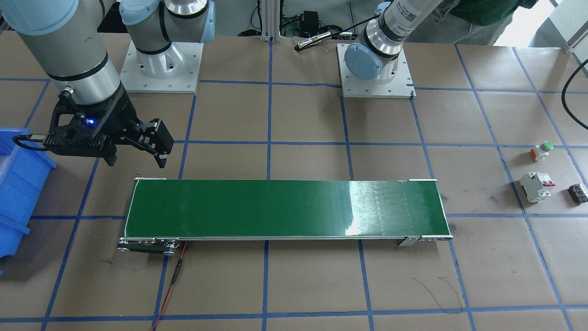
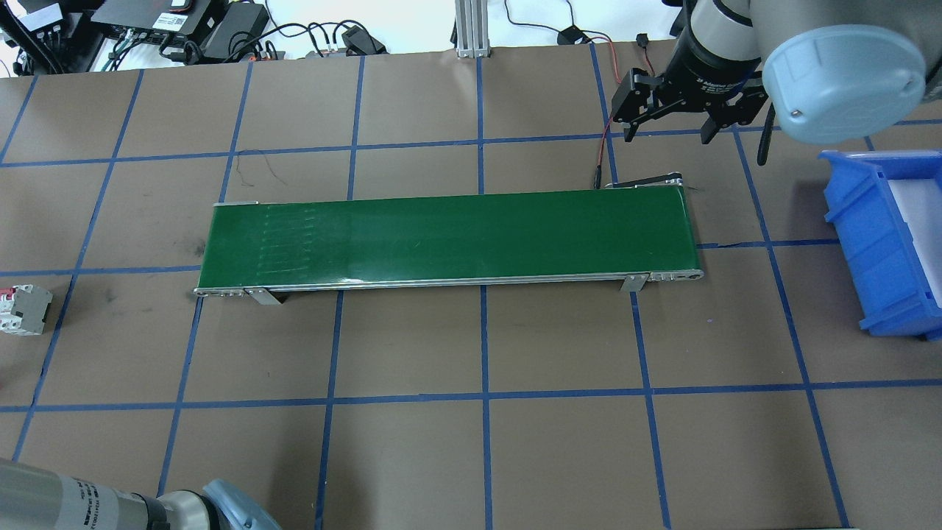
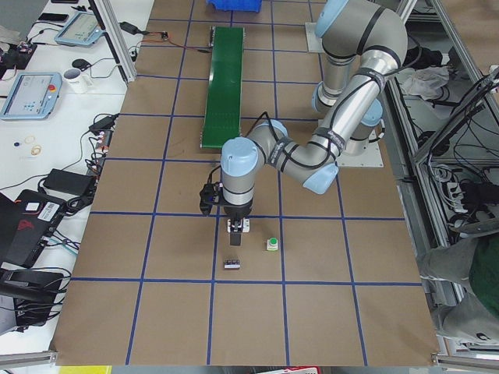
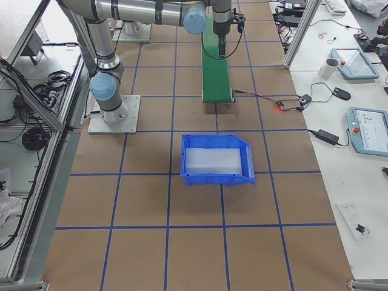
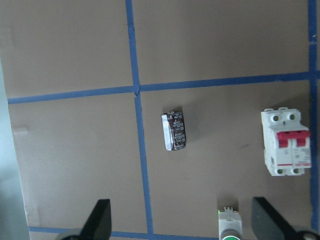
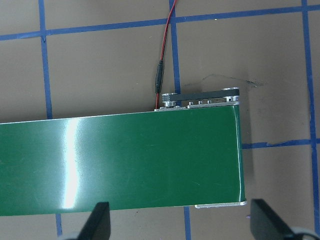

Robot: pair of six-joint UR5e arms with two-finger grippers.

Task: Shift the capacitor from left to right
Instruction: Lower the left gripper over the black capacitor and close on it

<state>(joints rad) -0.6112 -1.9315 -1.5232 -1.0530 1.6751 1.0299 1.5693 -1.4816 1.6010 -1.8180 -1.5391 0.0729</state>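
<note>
The capacitor [image 5: 174,131], a small dark glossy cylinder, lies on its side on the brown table. It also shows in the front view [image 1: 578,193] and the left side view [image 3: 232,264]. My left gripper [image 5: 183,222] hovers above it, open and empty, fingers wide apart. In the side view it [image 3: 236,222] hangs over the white breaker. My right gripper [image 2: 671,135] is open and empty above the far side of the conveyor's right end. It also shows in the front view [image 1: 136,160].
A white circuit breaker with red switches [image 5: 285,142] and a green-capped push button [image 5: 229,225] lie close to the capacitor. A green conveyor belt [image 2: 449,235] spans the table's middle. A blue bin [image 2: 887,243] stands at the robot's right end.
</note>
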